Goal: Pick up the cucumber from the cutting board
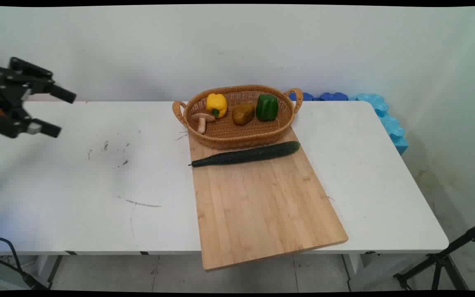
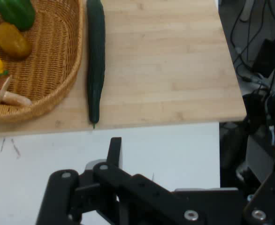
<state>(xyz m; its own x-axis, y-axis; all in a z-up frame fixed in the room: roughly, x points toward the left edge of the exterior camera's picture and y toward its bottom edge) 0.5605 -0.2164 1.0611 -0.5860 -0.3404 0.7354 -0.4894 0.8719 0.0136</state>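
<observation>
1. Nearest the camera: wooden cutting board (image 1: 258, 202), its near corner overhanging the front edge of the white tabletop (image 1: 76, 185); lies at a slant, right of centre.
2. Across the board's far end: long dark green cucumber (image 1: 245, 154), lying flat, stem tip pointing left just past the board's left edge; just beside the basket's near wall, contact not clear.
3. Behind the cucumber: oval wicker basket (image 1: 237, 140) with two handles, front part resting on the board's far end.
4. In the basket, left to right: brown mushroom (image 1: 203, 119), yellow bell pepper (image 1: 216, 104), a brownish-yellow vegetable (image 1: 243, 113), green bell pepper (image 1: 266, 106).
5. At far left, raised above the tabletop: black claw (image 1: 58, 113), fingers spread wide apart, holding nothing, well apart from board and basket.
6. Scuff marks (image 1: 109, 152) on the tabletop below and right of the claw.
7. Blue foam pieces (image 1: 379, 111) behind the tabletop's far right corner.
8. Hand view: cucumber tip (image 2: 94, 123) nearest to the claw, bare tabletop between them.
</observation>
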